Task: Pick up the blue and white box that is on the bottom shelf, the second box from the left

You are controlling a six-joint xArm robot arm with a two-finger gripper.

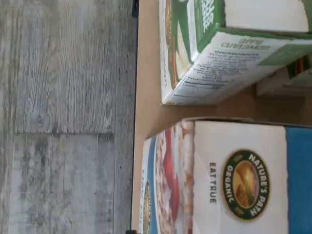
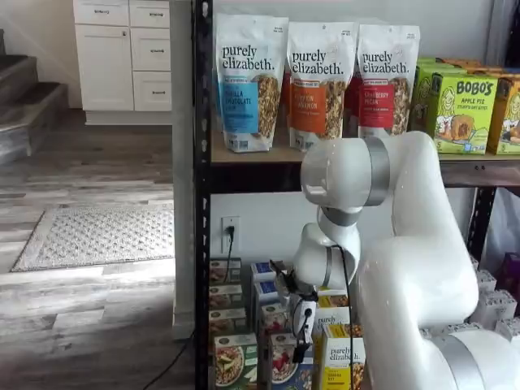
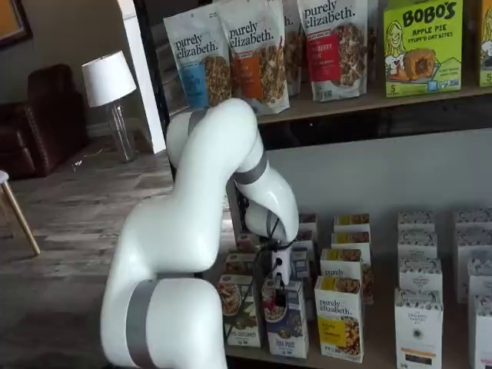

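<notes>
The gripper [image 3: 281, 278] hovers right over the blue and white box [image 3: 285, 327] on the bottom shelf [image 3: 369, 355], fingers spread wide. It should drop straight, clearing the green-and-white box [image 3: 239, 311] beside it.

Soft daylight, fairly sharp wrist view

The white arm [image 3: 207, 231] bends down in front of the shelves, and its gripper [image 3: 281, 278] hangs just above the blue and white box [image 3: 285, 321] on the bottom shelf [image 3: 369, 355]. The fingers are too small and dark to read. Just left of the gripper stands a green and white box [image 3: 240, 309]; just right, a yellow and white box [image 3: 339, 315]. High above it, granola pouches [image 3: 254, 50] line an upper board.
</notes>
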